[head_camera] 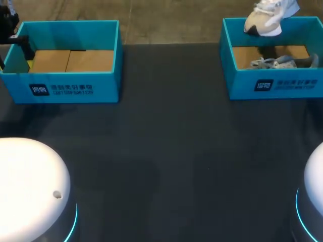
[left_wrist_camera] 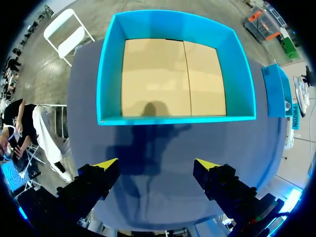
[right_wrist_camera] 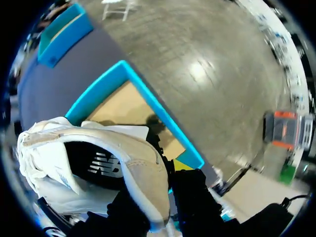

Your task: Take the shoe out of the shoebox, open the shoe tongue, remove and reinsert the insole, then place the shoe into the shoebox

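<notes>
Lifting phase: right gripper (right_wrist_camera: pixel 165 195) pinches shoe (right_wrist_camera: pixel 140 168) by its collar edge, shoebox (right_wrist_camera: pixel 148 98) rim just ahead and below. Risk: thin, off-centre hold lets shoe swing or slip, dropping into box; left gripper (left_wrist_camera: pixel 156 165) wide, empty.

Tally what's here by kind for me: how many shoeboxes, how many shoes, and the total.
Shoeboxes: 2, the left shoebox and the right shoebox.
Shoes: 2, the raised shoe held above the right shoebox, and the grey shoe lying inside it.
Total: 4.
</notes>
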`<state>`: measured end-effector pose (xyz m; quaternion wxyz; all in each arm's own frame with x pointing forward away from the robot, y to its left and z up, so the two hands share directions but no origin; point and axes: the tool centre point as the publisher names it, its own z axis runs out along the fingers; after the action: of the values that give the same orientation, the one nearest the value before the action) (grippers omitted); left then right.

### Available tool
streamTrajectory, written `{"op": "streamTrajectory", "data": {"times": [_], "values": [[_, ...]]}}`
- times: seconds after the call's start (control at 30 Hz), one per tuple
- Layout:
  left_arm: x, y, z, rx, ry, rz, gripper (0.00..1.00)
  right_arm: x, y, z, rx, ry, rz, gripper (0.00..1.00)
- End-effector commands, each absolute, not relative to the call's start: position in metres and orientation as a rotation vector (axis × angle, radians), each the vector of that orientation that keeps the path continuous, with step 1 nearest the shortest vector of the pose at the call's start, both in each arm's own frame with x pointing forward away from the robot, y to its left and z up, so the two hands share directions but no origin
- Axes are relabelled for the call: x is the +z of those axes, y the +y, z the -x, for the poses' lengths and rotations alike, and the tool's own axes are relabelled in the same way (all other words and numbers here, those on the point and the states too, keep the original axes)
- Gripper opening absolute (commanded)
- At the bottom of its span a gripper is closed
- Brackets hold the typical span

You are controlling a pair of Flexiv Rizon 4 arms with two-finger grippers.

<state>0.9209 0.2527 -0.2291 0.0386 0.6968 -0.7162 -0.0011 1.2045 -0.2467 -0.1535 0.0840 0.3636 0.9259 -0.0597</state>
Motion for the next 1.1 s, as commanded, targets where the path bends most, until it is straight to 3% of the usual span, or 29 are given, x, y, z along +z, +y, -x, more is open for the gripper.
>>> {"op": "streamTrajectory", "data": {"times": [0.03, 1.1], "values": [[-0.229, 0.253, -0.920, -0.005, -2.198, -2.139, 1.00, -0.153, -0.260, -1.204, -0.063, 2.666, -1.441, 0.00], [-0.229, 0.253, -0.920, -0.005, -2.198, -2.139, 1.00, -0.179, -0.298, -1.154, -0.227, 2.381, -1.910, 0.00]]}}
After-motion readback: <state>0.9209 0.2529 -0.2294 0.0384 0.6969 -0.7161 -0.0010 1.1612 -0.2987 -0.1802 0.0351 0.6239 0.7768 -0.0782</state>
